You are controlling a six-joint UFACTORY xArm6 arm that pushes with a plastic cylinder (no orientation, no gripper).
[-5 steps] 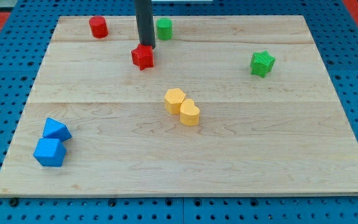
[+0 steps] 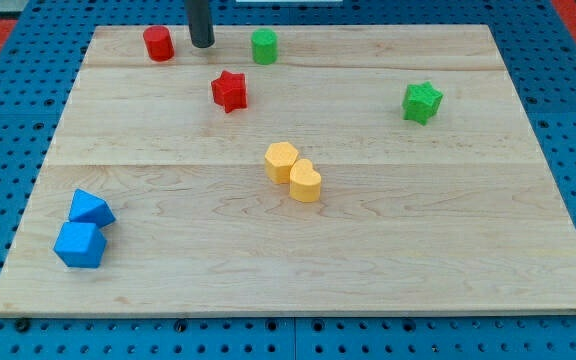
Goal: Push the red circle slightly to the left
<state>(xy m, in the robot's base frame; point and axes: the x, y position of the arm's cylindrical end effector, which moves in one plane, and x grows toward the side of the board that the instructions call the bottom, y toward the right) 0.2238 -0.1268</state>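
Note:
The red circle (image 2: 158, 43), a short red cylinder, stands near the top left of the wooden board (image 2: 298, 260). My tip (image 2: 201, 44) rests on the board just to the circle's right, with a small gap between them. A red star (image 2: 229, 90) lies below and to the right of the tip. A green circle (image 2: 263, 46) stands to the tip's right.
A green star (image 2: 422, 102) sits at the right. Two yellow blocks, a hexagon (image 2: 281, 161) and a heart (image 2: 306, 183), touch near the middle. Two blue blocks (image 2: 90, 209) (image 2: 79, 245) sit at the bottom left. Blue pegboard surrounds the board.
My tip has moved up and to the left, from just above the red star to beside the red circle. No block has moved.

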